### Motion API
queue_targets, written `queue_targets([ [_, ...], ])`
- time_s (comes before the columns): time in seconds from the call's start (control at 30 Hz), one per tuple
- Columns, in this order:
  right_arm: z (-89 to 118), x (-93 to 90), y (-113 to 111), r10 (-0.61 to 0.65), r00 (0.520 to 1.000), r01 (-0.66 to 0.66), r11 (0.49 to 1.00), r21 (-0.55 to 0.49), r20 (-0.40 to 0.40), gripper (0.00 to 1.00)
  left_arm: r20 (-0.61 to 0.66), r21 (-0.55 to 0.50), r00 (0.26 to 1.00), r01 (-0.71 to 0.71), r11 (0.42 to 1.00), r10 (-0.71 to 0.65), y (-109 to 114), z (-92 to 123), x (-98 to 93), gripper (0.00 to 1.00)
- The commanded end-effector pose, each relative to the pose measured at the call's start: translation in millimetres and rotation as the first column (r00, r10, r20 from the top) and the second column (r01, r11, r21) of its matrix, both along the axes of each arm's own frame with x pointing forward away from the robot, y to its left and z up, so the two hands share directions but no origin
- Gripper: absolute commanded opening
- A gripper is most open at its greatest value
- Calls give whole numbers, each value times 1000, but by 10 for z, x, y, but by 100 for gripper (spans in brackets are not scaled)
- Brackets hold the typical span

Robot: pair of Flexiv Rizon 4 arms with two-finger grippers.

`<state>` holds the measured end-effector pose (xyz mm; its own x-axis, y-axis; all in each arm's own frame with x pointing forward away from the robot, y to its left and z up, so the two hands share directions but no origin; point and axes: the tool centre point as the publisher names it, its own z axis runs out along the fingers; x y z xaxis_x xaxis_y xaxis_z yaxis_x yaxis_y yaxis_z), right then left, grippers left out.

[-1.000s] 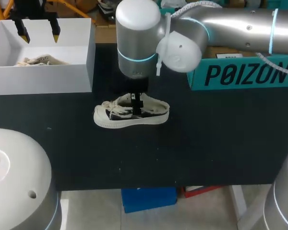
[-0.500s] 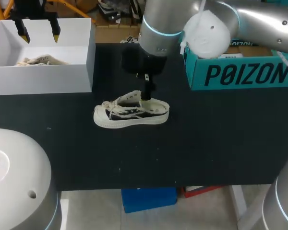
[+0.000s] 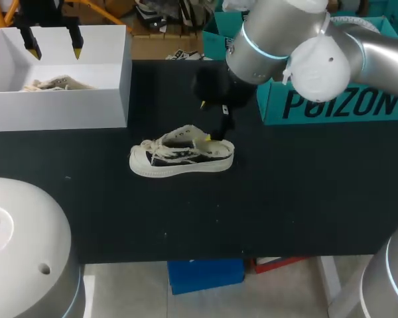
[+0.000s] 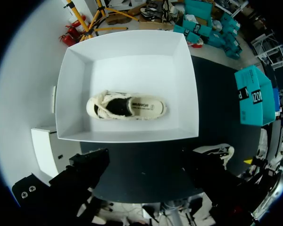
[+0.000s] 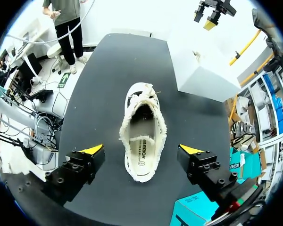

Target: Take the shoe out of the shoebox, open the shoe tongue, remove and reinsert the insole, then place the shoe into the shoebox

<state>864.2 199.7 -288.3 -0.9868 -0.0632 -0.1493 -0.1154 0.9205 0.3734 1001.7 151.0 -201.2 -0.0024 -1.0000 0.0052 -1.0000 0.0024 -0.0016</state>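
looks like a robotics lab to me: my left arm (image 3: 23, 255) and right arm (image 3: 285, 40) flank a black bench (image 3: 285, 199), a white shoebox (image 3: 60, 109) and teal box (image 3: 331, 106) along its far edge.

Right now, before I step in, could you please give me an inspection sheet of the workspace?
Surface: black table, bare around the shoe.
Job's things: shoe upright on its sole mid-table, insole visible inside; white shoebox at the far left corner, open, holding a second shoe.
Clutter: teal box at the far right of the table.
Grippers: left gripper open above the shoebox, holding nothing; right gripper open above the shoe's heel end, one finger to each side, not touching it.
Cables: nothing seen on the table.
Surroundings: nothing seen reaching over the table.
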Motion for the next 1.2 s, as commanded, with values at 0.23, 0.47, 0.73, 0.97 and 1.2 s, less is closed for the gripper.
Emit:
queue_targets([
  [0.23,-19,-4,-10,2,1000,-2,1000,14,0,100,-2,3,1000,-1,1000,1,-5,7,-7,100],
  [0.47,-83,-4,-68,-18,1000,17,995,101,13,100,-2,3,1000,-1,1000,1,-5,7,-7,100],
  [0.73,-197,34,-233,-39,999,30,974,224,37,100,-2,3,1000,-1,1000,1,-5,7,-7,100],
  [0.97,-347,86,-316,-10,999,1,960,280,32,100,-2,3,1000,-1,1000,1,-5,7,-7,100],
  [1.2,-516,140,-378,19,1000,-23,948,318,16,100,-2,3,1000,-1,1000,1,-5,7,-7,100],
])
